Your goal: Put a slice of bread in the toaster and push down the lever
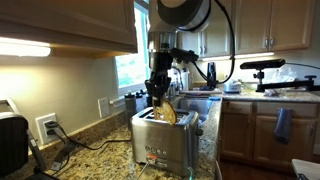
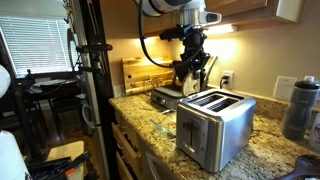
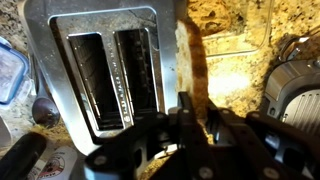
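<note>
The brushed-steel two-slot toaster (image 1: 155, 138) stands on the granite counter; it also shows in another exterior view (image 2: 213, 124) and in the wrist view (image 3: 100, 70), both slots empty. My gripper (image 1: 160, 92) hangs just above the toaster and is shut on the slice of bread (image 1: 167, 112), a thin tan slice that hangs down from the fingers. In the wrist view the slice (image 3: 192, 60) sticks out edge-on from between the fingers (image 3: 196, 110), beside the toaster's right slot and over the counter. In an exterior view the gripper (image 2: 193, 72) is behind the toaster.
A black appliance (image 1: 12, 140) sits at the counter's near end. A wooden cutting board (image 2: 145, 72) leans on the wall behind a closed countertop grill (image 2: 166, 97). A grey bottle (image 2: 300, 108) stands beside the toaster. Wall cabinets hang overhead.
</note>
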Controlling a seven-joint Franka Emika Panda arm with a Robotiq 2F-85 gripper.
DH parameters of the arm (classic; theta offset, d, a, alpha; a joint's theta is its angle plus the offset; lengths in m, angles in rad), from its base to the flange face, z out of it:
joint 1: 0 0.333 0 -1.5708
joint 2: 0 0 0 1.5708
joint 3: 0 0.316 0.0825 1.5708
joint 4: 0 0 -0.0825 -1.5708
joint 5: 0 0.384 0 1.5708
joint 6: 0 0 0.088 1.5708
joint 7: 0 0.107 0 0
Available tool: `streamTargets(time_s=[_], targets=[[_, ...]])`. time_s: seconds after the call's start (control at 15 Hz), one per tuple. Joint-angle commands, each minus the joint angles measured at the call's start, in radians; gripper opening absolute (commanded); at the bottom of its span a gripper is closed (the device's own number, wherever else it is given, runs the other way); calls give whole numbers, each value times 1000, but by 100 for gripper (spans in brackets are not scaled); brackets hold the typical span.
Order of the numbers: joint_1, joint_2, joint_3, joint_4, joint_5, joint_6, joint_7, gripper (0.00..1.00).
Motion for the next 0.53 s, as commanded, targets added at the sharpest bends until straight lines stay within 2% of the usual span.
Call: streamTargets(time_s=[0.0, 0.47], targets=[[-21, 27, -18, 31, -43, -16, -9, 4], [-36, 106, -42, 70, -61, 7, -38, 4]])
